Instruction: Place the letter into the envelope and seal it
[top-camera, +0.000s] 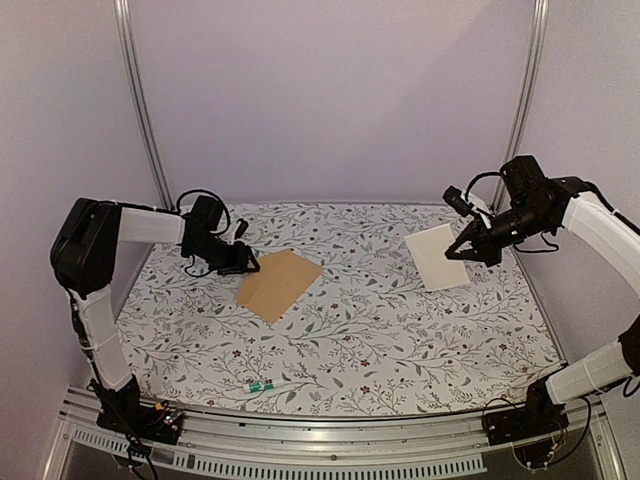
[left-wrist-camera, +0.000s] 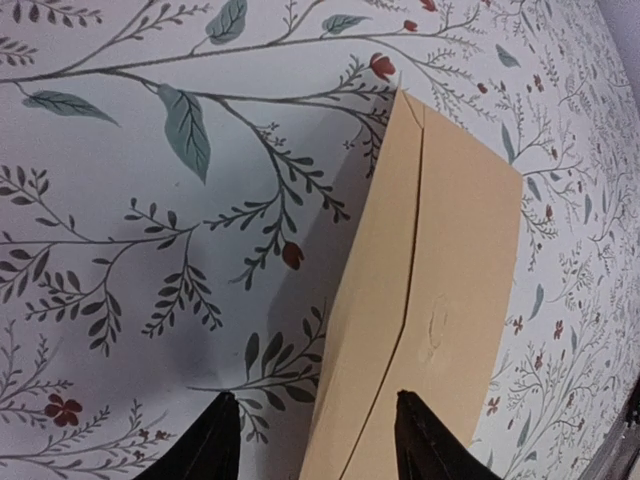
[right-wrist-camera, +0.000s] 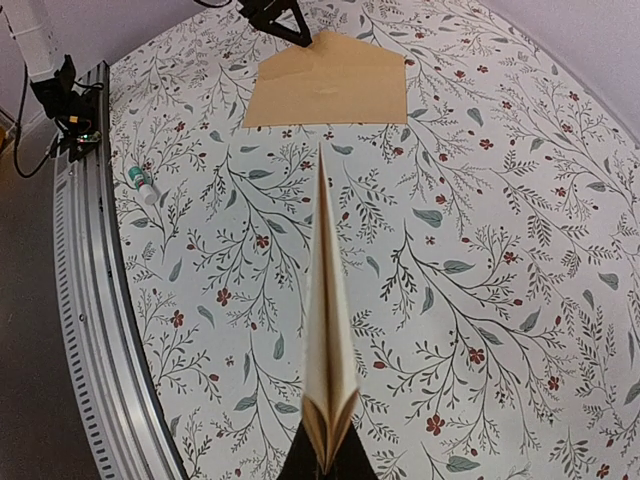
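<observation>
From above, the left gripper (top-camera: 245, 263) rests with jaws apart at the left corner of the tan envelope (top-camera: 279, 284), which lies flat on the floral table (top-camera: 380, 340). The right gripper (top-camera: 470, 250) is clamped on the cream letter (top-camera: 437, 257), held up at the right. The left wrist view shows black fingers (left-wrist-camera: 215, 445) spread across the envelope's near edge. The right wrist view shows the folded letter edge-on in a tight pinch, with the envelope well beyond it.
</observation>
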